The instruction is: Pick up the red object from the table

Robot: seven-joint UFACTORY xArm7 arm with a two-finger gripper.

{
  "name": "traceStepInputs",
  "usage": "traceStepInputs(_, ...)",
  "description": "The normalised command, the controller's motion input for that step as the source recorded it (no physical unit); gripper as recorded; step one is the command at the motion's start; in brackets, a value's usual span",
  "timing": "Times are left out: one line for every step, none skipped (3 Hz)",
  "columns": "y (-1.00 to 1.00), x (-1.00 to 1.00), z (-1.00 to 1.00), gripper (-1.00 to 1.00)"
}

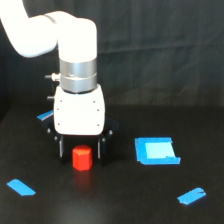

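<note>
Nearest, two blue tape strips lie on the black table [115, 205], one at the exterior view's left [21, 187], one at its right [191, 196]. Farther back, the red object [82, 158] stands on the table between the spread fingers of the open gripper [80, 148], apparently unclamped. A blue square patch [156, 150] lies well right, clear of both. Another strip [45, 116] peeks out behind the arm.

The white arm [35, 30] enters from eleven o'clock, bends, and drops straight down through a silver wrist ring [77, 75] into a boxy white gripper body [80, 112]. The gripper [80, 146] points toward six o'clock — its dark fingers [61, 147] spread apart, low near the surface.
</note>
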Motion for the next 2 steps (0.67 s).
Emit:
traceStepInputs(0.10, 0.07, -0.19, -1.00)
traceStepInputs(0.07, 0.04, -0.18, -1.00)
